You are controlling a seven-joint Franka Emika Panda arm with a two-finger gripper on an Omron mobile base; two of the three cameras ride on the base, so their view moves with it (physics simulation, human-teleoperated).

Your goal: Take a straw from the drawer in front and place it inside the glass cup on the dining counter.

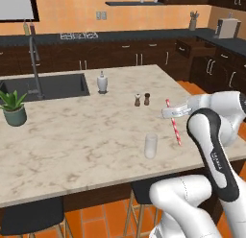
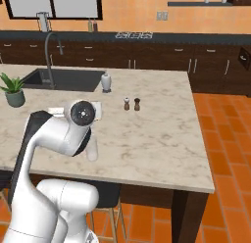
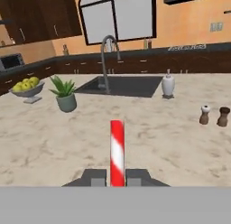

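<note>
In the left base view, our gripper point(image 1: 173, 112) is closed on the straw point(image 1: 174, 123), which hangs tilted above the dining counter point(image 1: 72, 136); the glass cup point(image 1: 151, 146) stands just to the left and lower in the picture, near the counter's front edge. We judge we are at the carry-to-cup step.

In the right base view, most of the cup shows beside our arm; the salt and pepper shakers point(image 2: 131, 104) stand beyond it.

In the hand view, the straw point(image 3: 117, 151) rises between the closed fingertips point(image 3: 96, 177). Next we need to bring it upright over the cup's mouth and lower it.
</note>
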